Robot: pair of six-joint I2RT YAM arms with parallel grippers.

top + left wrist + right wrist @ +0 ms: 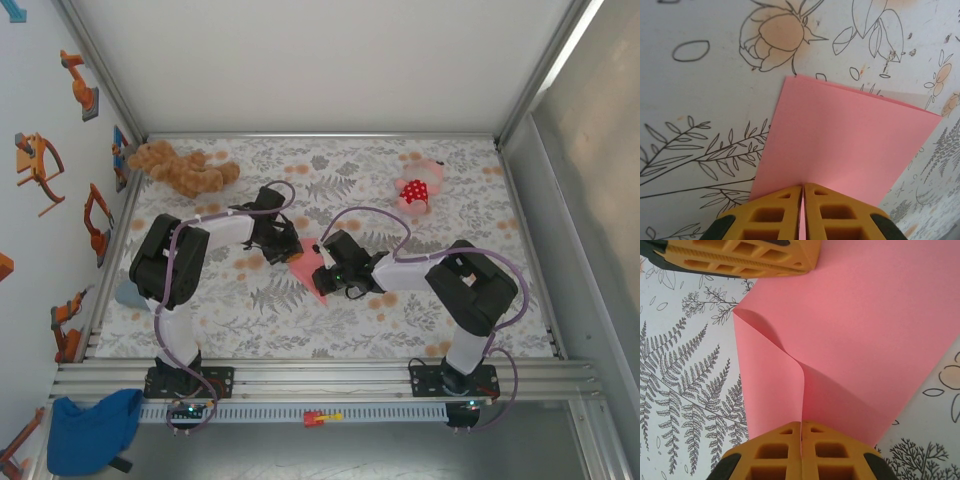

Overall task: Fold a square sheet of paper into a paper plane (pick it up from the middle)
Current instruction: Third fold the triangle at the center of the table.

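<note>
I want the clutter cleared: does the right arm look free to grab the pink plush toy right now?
Probably not yet: the right gripper is shut on the pink paper, which the left gripper rests on too. The pink plush toy sits apart, with nothing blocking it.

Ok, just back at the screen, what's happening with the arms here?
Both arms are working the square sheet of paper at the middle of the floral table. The left tool is slightly open at one edge, the right tool shut on another, and the sheet curls over between them. It is not a plane shape yet.
</note>
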